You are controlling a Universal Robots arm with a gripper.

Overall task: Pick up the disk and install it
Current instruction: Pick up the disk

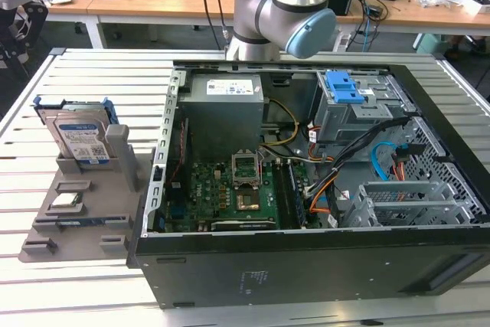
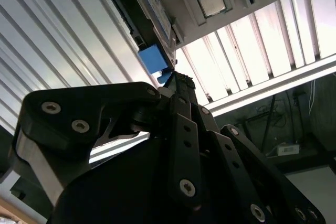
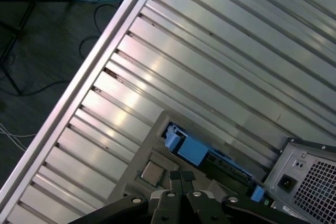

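Note:
The disk (image 1: 80, 136) stands on edge in a grey holder (image 1: 84, 212) on the slatted table, at the exterior view's left of the open computer case (image 1: 306, 189). It is silver with a white-and-blue label and a bright blue frame. In both wrist views my gripper (image 3: 181, 176) (image 2: 180, 80) hangs well above the holder, shut, with its black fingertips pressed together and nothing between them. The disk (image 3: 192, 150) lies just beyond the fingertips in the first wrist view, and its blue frame corner (image 2: 153, 58) sits close to them in the second wrist view.
A small square processor chip (image 1: 65, 202) (image 2: 211, 2) (image 3: 153, 171) rests in the same holder. Inside the case a grey cage with a blue latch (image 1: 343, 88) sits at the back right, beside the power supply (image 1: 226, 105) and motherboard (image 1: 230, 189). The arm's elbow (image 1: 283, 5) rises behind the case.

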